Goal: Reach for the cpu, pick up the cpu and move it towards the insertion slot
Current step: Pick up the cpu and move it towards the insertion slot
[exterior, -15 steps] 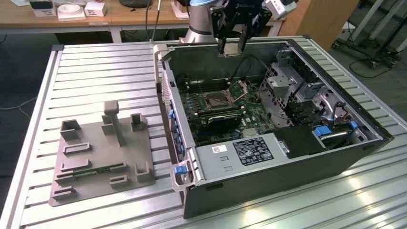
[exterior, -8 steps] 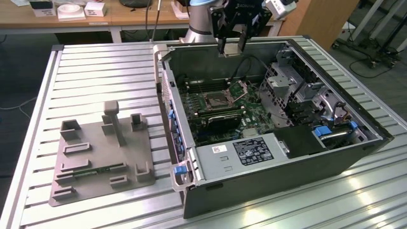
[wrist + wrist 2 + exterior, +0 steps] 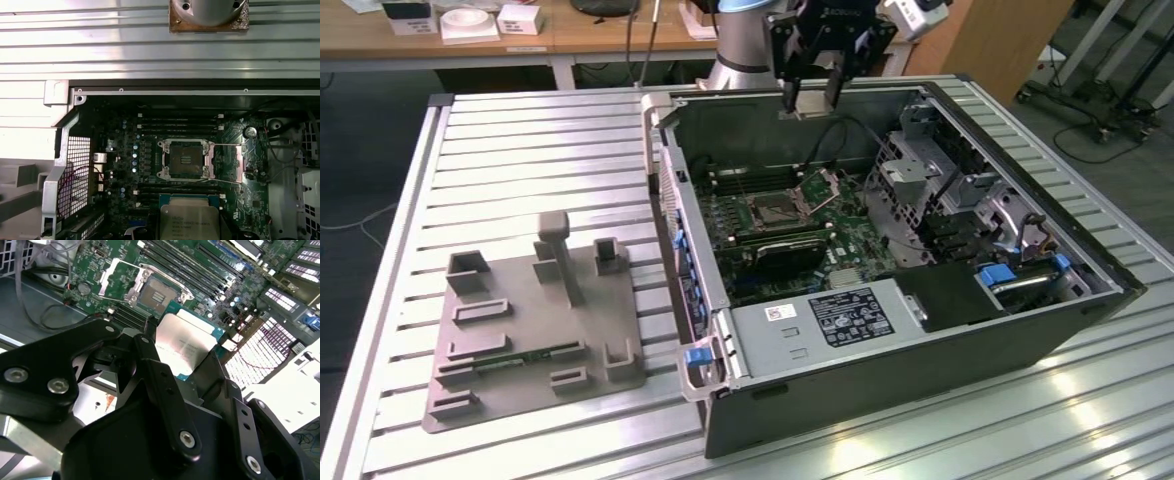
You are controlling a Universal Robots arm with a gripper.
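Ribbed metal worktop carries an open PC case w/ motherboard exposed, plus a grey moulded fixture on the exterior view's left; desks behind.

Step in hand, as I judge it: pick-up done, carry phase. The hand hangs above the case's far edge, well clear of the board. In the second wrist view its fingers are closed partway, pinching the cpu by opposite edges, silver top facing the camera.

The insertion slot sits mid-board, dark centre bare, hinged plate swung open beside it. Cpu not yet over it.

Next move calls for travel over the slot, chip kept level, square to the frame, clear of plate and nearby cables.
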